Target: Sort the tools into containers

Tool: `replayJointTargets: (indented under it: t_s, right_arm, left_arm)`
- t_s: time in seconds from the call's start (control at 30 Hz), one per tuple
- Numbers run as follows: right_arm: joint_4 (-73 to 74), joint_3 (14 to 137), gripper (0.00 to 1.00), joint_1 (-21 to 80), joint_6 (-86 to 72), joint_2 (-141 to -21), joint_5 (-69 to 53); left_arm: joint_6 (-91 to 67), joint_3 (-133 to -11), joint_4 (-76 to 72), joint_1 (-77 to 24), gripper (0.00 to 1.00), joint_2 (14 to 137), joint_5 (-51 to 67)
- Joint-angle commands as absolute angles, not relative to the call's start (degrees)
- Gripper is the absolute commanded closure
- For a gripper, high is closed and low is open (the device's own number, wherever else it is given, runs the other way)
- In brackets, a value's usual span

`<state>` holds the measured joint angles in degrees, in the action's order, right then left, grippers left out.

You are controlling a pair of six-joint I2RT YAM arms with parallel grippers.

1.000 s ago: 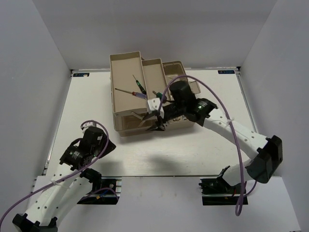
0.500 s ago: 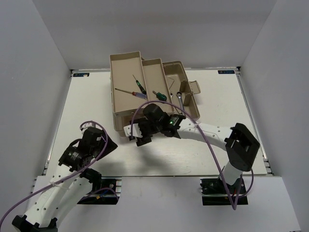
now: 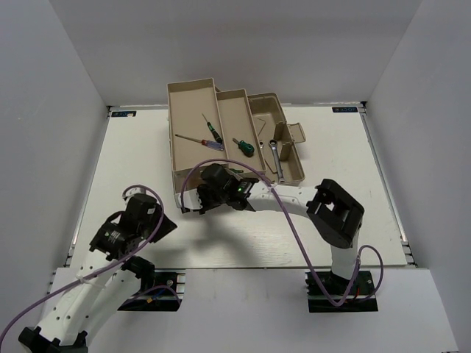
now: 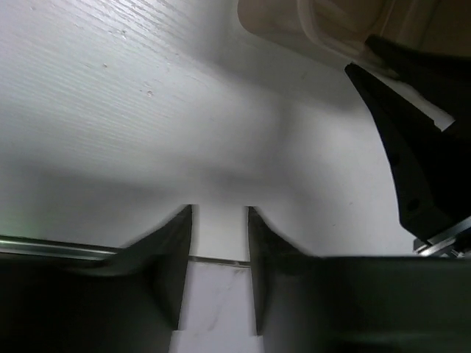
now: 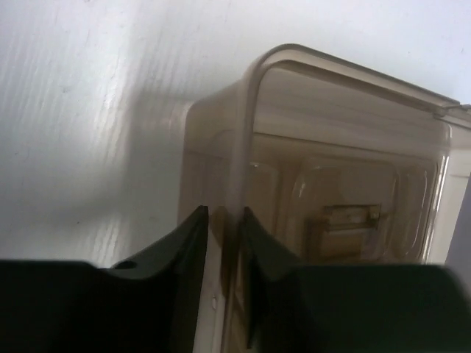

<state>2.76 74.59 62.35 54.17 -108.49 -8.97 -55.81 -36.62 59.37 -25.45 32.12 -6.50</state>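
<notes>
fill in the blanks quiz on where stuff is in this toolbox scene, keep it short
In the toolbox, the silver wrench lies in the ____ tray.
The left claw is ____ above the table, holding nothing.
The right claw grips the edge of the translucent brown ____.
Missing words: rightmost; open; lid.

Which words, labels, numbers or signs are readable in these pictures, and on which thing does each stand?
No text can be read in any view.
Left blue sticker at the far edge of the table: too small to read.
Right blue sticker at the same edge: too small to read.
Toolbox and its lid, gripped by the right hand: no print visible.
</notes>
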Motion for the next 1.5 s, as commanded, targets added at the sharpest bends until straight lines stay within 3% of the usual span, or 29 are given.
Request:
replayJointTargets:
  t_s: [0.0,0.07,0.2,0.37,0.7,0.9,1.17,1.47]
  right_arm:
    - [1.76,77.17,0.83,62.58,54.05,-108.64,-7.47]
    - [1.93,77.17,1.00,62.40,53.35,-107.15,-7.82]
    - [2.20,78.92,1.00,61.96,49.67,-103.02,-8.61]
    - [3.42,84.88,1.00,60.56,42.65,-97.83,-8.70]
    - [3.95,87.72,1.00,55.73,31.39,-91.16,-10.19]
    - [2.90,80.53,1.00,53.79,27.78,-86.23,-13.00]
    - [3.60,74.01,1.00,52.03,25.75,-80.95,-19.24]
    - [3.60,72.33,1.00,51.33,24.43,-79.90,-26.27]
  left_arm:
    - [-55.38,-37.00,57.22,-25.14,0.67,32.87,-4.31]
    - [-55.37,-35.60,55.38,-25.14,0.77,33.48,-3.61]
    - [-54.84,-32.36,51.07,-25.14,0.81,34.54,-1.15]
    - [-55.37,-28.75,43.52,-25.14,0.73,37.96,3.06]
    - [-56.43,-26.19,25.06,-24.61,0.70,50.61,4.66]
    - [-55.72,-29.36,18.37,-22.59,0.61,58.44,2.20]
    - [-57.13,-34.35,8.80,-17.14,0.59,65.02,1.67]
    - [-52.83,-46.40,5.63,-13.89,0.59,74.18,8.96]
